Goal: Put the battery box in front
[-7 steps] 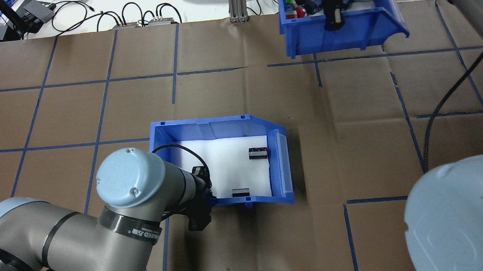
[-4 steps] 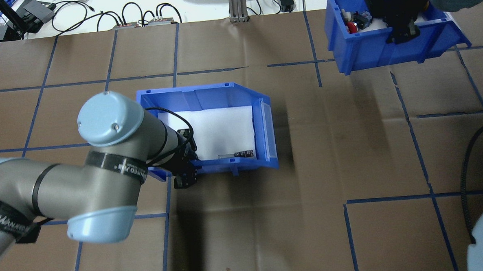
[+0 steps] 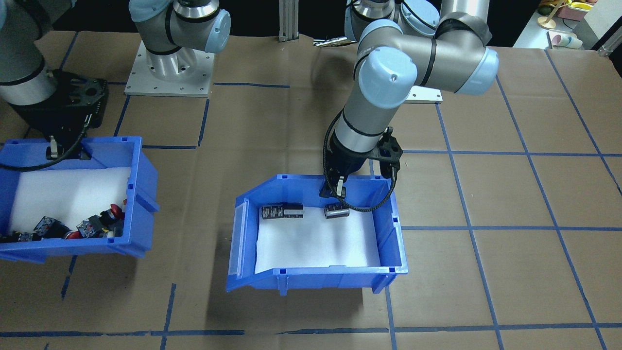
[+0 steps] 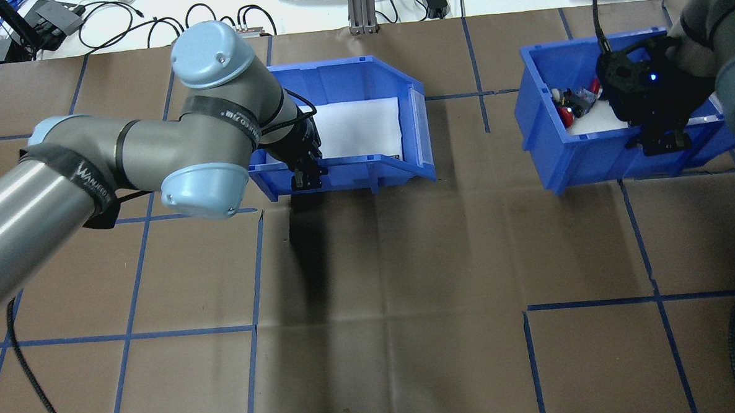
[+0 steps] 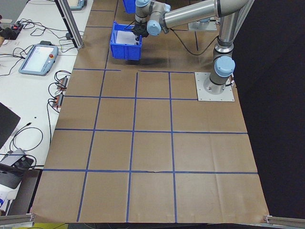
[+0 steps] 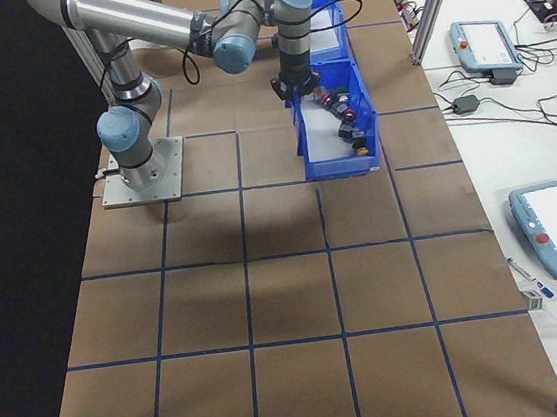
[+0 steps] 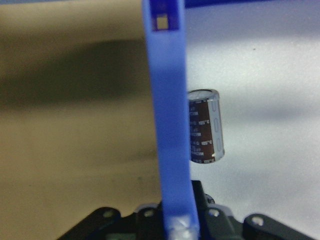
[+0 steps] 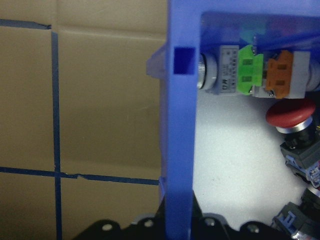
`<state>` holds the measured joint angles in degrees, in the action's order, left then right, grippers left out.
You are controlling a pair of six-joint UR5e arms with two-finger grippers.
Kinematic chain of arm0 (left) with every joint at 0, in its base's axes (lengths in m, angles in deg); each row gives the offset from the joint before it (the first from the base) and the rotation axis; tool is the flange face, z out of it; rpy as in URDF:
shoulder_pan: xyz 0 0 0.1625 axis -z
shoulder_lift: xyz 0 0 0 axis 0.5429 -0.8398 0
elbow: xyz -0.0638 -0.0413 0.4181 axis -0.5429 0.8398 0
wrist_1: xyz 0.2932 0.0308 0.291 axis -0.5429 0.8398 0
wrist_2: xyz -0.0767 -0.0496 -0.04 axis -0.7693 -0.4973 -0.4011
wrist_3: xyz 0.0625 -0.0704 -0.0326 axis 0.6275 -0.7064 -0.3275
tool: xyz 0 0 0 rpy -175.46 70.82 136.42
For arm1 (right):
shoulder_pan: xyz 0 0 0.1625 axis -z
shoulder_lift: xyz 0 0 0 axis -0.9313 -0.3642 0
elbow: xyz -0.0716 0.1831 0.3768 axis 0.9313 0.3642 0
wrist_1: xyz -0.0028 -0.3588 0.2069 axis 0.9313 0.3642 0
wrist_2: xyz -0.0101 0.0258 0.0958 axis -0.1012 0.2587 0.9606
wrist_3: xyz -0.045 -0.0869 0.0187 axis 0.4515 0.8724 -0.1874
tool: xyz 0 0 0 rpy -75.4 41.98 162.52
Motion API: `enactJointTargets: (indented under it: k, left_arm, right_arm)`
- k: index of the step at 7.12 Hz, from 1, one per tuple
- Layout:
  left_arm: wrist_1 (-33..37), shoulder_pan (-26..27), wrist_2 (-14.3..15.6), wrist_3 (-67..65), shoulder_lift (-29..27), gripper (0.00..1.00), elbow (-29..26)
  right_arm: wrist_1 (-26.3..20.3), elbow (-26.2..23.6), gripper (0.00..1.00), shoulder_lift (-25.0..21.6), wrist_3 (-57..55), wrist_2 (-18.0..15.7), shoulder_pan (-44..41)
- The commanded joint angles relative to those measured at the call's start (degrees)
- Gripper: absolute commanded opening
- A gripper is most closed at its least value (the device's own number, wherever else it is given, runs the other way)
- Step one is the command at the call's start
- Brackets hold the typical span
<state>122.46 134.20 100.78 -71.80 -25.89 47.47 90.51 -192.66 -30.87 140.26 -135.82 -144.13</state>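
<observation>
My left gripper (image 4: pixel 305 179) is clamped on the robot-side long wall of the blue plastic open-top battery box (image 4: pixel 362 76) with white liner; the box's long axis runs across the table; it sits far forward, near the table's operator edge, three dark cylinders (image 3: pixel 282 212) inside.

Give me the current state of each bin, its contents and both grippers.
battery box: held by its robot-side wall, tilted, shadow beneath.
dark cylinders: lying loose against that wall.
left gripper: shut on the battery box wall.
switch bin: held by its near wall.
button switches: strewn mostly along the opposite wall.
right gripper: shut on the switch bin wall.
</observation>
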Motion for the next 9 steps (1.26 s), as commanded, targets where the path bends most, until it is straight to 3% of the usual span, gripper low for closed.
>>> enactJointTargets:
  k: [1,3,4,5,6,7,9]
  left_arm:
    - [-0.9,0.8,-3.6,-1.9,-8.7,0.00,-7.2]
    - [-1.5,1.4,-4.7,-2.4,-11.5,0.01,-8.7]
    - [-1.4,1.6,-4.6,-2.4,-11.6,0.06,-9.0]
    - [-0.5,1.7,-2.9,-1.1,-11.0,0.38,-9.0]
    - [-0.5,1.8,5.9,-0.1,-11.2,0.89,-9.1]
    - [-0.5,2.0,8.4,-0.1,-11.3,1.00,-9.1]
    - [0.2,1.8,8.7,1.0,-7.3,1.00,-10.1]
  right_arm:
    - [2.8,-6.0,0.00,-4.9,0.4,0.1,0.2]
    - [2.7,-6.1,0.00,-4.7,0.4,0.1,0.2]
    - [2.7,-6.1,0.00,-4.7,0.4,0.1,0.2]
    - [2.8,-6.4,0.00,-4.7,0.4,0.1,0.2]
    - [2.8,-6.6,0.00,-4.7,0.5,0.1,0.2]
    - [2.8,-6.8,0.00,-4.7,0.5,0.1,0.2]
    - [2.3,-6.9,0.00,-4.9,0.3,0.0,0.2]
